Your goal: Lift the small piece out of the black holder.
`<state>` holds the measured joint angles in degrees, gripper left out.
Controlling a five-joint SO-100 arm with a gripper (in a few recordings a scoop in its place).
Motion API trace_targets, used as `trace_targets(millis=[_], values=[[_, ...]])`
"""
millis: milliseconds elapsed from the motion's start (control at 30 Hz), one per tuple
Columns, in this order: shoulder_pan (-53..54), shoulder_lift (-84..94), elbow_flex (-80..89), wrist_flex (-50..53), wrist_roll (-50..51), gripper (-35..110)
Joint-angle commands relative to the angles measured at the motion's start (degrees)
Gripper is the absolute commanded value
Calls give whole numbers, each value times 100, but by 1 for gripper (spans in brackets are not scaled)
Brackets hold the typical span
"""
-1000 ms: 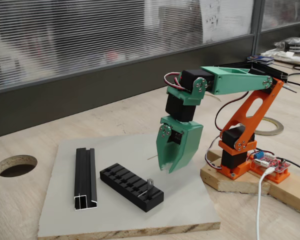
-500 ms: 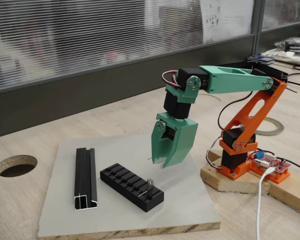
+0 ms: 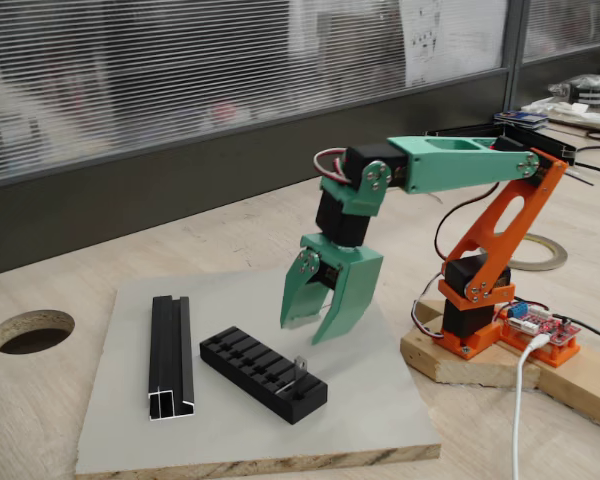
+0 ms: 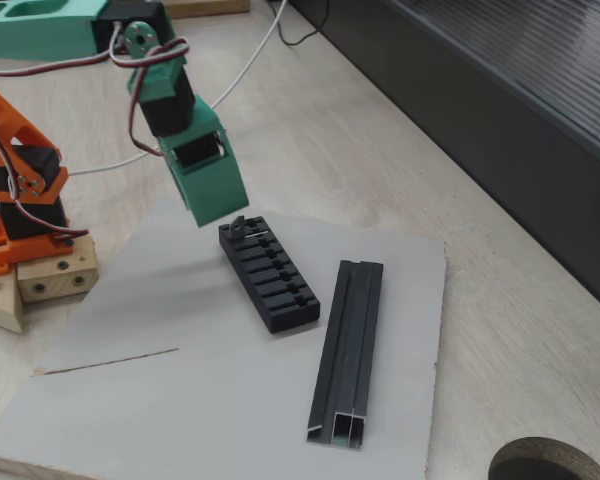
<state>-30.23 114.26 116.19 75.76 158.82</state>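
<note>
Small piece (image 3: 301, 364): a thin grey tab, upright in a slot at one end of the black holder (image 3: 263, 373), below the claw (image 3: 306, 328) and a little toward the near edge of the grey board (image 3: 372, 414) in a fixed view; in the other, just under and beside the green fingertips. Not yet touched, not yet lifted. Claw hanging above the board, fingers spread apart in a fixed view, nothing between them; released, then, and empty. Tips pointing down, clear of the holder's top. Holder flat on the board, slots in a row, tab at the end nearest the claw. Black rail (image 3: 170, 358) lying well off to the far side of the holder from the claw, no part in this. As for progress, judged from how things lie: approach only, nothing of the lift itself done. Left to do: bringing the tips down over the tab, one finger to each flat face, closing on it, drawing it straight up out of its slot. Exact line-up over the tab hard to judge from these angles.
</note>
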Motion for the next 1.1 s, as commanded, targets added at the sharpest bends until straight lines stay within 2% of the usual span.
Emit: trace_targets(millis=[0,467,1067], values=[[9,-70,-26,-35,-343,32],[580,-176,9,-53,-413,32],[343,-62,-35,-26,-343,32]])
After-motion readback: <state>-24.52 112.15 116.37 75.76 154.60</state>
